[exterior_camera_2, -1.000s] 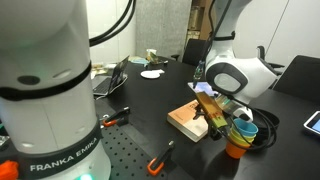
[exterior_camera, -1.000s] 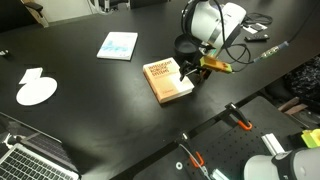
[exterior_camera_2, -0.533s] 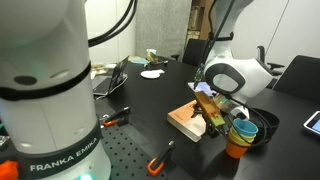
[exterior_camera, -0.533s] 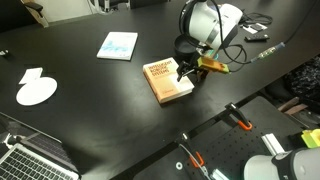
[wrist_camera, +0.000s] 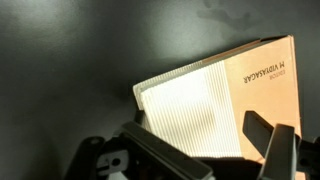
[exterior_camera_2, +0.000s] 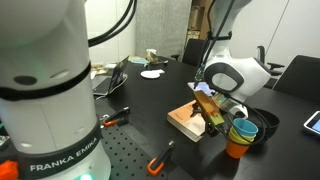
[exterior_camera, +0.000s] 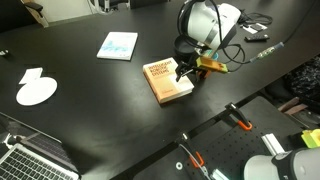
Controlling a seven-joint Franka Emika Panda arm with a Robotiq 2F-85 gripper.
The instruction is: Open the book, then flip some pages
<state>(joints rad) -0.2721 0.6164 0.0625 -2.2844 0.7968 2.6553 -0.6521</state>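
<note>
The book [exterior_camera: 167,81] lies closed on the black table, brown-orange cover up with dark lettering; it also shows in an exterior view [exterior_camera_2: 188,118]. In the wrist view its cover [wrist_camera: 266,82] with its striped white part fills the middle. My gripper [exterior_camera: 187,71] is low at the book's edge nearest the arm and also shows in an exterior view [exterior_camera_2: 212,119]. In the wrist view the gripper [wrist_camera: 215,150] is open, one finger [wrist_camera: 160,155] beside the white part and the other over the cover's edge. It holds nothing.
A thin light-blue booklet [exterior_camera: 118,45] lies farther back on the table and a white round paper piece [exterior_camera: 37,92] lies far to one side. A laptop [exterior_camera: 30,158] sits at the near corner. An orange cup [exterior_camera_2: 238,140] stands next to the gripper, with cables behind it.
</note>
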